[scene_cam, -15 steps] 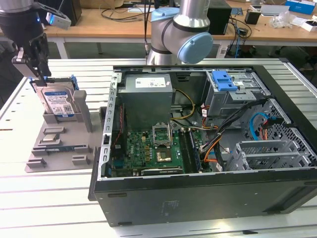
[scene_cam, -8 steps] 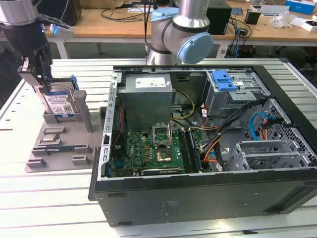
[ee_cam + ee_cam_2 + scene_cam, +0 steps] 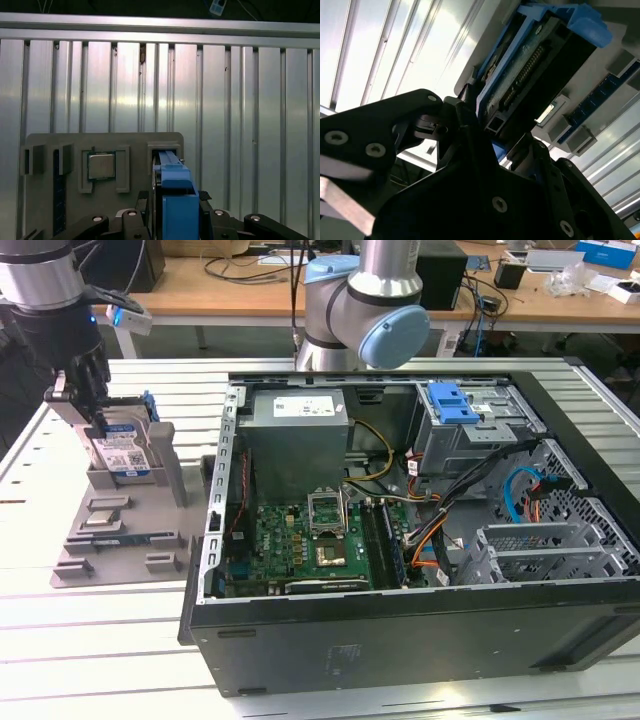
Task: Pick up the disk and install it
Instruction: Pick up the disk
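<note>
The disk [image 3: 127, 454], silver with a blue-and-white label and blue side rails, stands upright in a slot of the grey holder tray [image 3: 120, 540] at the exterior view's left. My gripper [image 3: 98, 418] comes down on its top edge. In the second wrist view the disk [image 3: 535, 55] shows edge-on with its connector, and the black fingers [image 3: 462, 117] press against both sides. The gripper [image 3: 497, 132] is shut on it. In the first wrist view the blue rail [image 3: 175, 195] runs between the fingers down into the tray's slot.
The open computer case [image 3: 400, 630] lies to the exterior view's right, with a grey power-supply box [image 3: 300, 430], a motherboard [image 3: 310, 540] and a blue bracket [image 3: 455, 400] on the drive cage. A processor chip [image 3: 101, 166] sits in the tray. The arm's base [image 3: 370, 310] stands behind the case.
</note>
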You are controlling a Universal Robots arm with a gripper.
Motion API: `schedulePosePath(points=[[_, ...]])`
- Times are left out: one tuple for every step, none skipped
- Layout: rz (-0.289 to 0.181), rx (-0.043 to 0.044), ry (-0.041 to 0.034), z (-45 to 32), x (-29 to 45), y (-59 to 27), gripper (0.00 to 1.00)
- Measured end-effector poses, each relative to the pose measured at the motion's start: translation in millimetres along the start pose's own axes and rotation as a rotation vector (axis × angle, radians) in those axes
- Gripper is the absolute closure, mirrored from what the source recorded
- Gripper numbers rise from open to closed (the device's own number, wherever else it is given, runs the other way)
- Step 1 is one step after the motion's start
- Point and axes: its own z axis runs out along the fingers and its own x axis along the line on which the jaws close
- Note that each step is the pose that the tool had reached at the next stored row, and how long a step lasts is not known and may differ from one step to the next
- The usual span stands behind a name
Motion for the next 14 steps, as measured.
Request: schedulePosePath(points=[[0.000,0.0000,0.0000,0.0,0.0,0.0,0.52],[0.000,0.0001,-0.0001,0.1,0.0,0.0,0.52],[0.000,0.0003,-0.0001,0.3,0.0,-0.1,0.60],[0.000,0.0002,-0.0001,0.3,0.0,0.0,0.63],[0.000,0.0002,-0.0001,0.4,0.0,0.0,0.63],[0.000,0.0002,-0.0001,0.4,0.0,-0.1,0.63],[0.000,0.0002,-0.0001,0.5,0.0,-0.1,0.63],[0.000,0.0005,-0.0002,0.3,0.0,-0.1,0.63],[0.000,0.0005,-0.0002,-0.4,0.0,-0.1,0.63],[0.000,0.0003,-0.0001,-1.9,-0.1,0.0,0.63],[0.000,0.0002,-0.0001,-4.5,-0.3,0.2,0.63],[0.000,0.0003,-0.0001,-6.4,-0.5,0.3,0.63],[0.000,0.0002,-0.0001,-7.7,-0.7,0.3,0.63],[0.000,0.0003,-0.0001,-9.1,-0.9,0.4,0.63]])
